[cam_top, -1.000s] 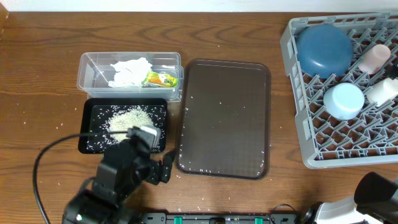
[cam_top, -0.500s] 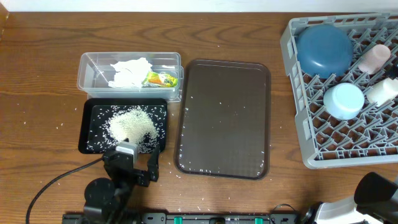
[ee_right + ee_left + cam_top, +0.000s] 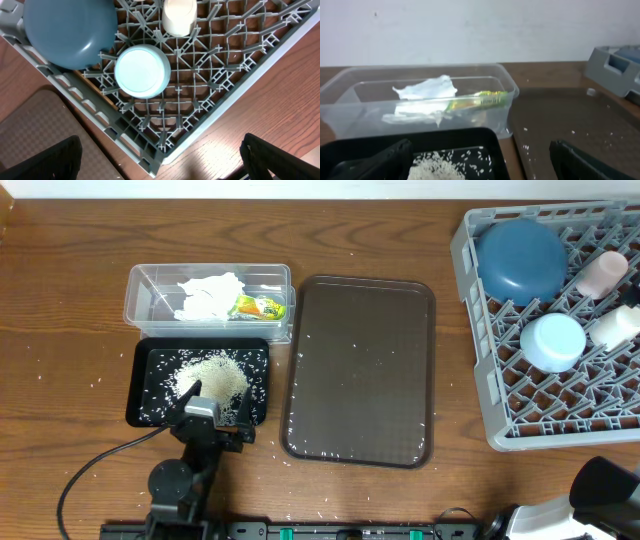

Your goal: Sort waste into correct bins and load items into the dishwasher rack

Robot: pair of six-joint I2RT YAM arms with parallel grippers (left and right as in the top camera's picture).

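On the wooden table (image 3: 60, 300), in the upper left of the overhead frame, we see the clear tub (image 3: 140, 280); inside it lie the crumpled white tissue (image 3: 208, 295) and, just beside it on the right, the small snack wrapper (image 3: 258, 307). Directly below the tub stands the black tray-bin (image 3: 140, 380), with a heap of white rice (image 3: 212, 375) in its middle and loose grains around the heap. The left pincer (image 3: 215, 420) hangs over the lower edge of this bin, and in its wrist view both fingers stand wide apart. In the centre of the frame lies the dark-brown serving tray (image 3: 365, 370), with a few rice grains scattered on it. At the right side is the grey dishwasher rack (image 3: 480, 380). It holds the dark-blue bowl (image 3: 520, 258) in its upper left corner, showing its rounded outside, the light-blue bowl (image 3: 553, 342) below it, the pink cup (image 3: 603, 273) and the white cup (image 3: 615, 325) further right. The right pincer (image 3: 160, 145) is spread too, its fingers at the two lower corners of the wrist view, above the rack's edge.
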